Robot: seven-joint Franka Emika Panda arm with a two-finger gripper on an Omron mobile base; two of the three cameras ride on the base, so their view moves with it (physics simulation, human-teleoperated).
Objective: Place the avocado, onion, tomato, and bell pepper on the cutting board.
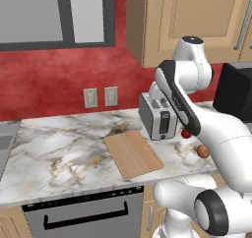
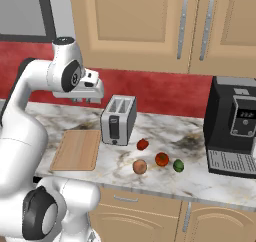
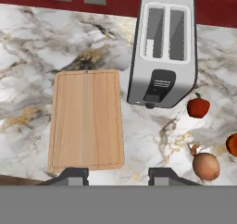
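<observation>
While hand (image 3: 118, 174) hangs open, empty | marble counter (image 1: 59, 153) | cutting board (image 3: 86, 119) bare | red backsplash (image 1: 59, 72)

Light-brown cutting board (image 3: 86, 120), straight grain.

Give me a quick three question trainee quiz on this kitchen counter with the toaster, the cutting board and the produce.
1. True or false: the cutting board already holds a piece of produce.
2. In the right base view, which piece lies nearest the coffee machine? A) bell pepper B) onion C) avocado
3. Fill in: the toaster stands between the cutting board and the ____.

Key:
1. False, its surface is bare.
2. C, with the tomato next to it.
3. Produce: all four pieces lie on the counter on the toaster's far side from the board.
</observation>
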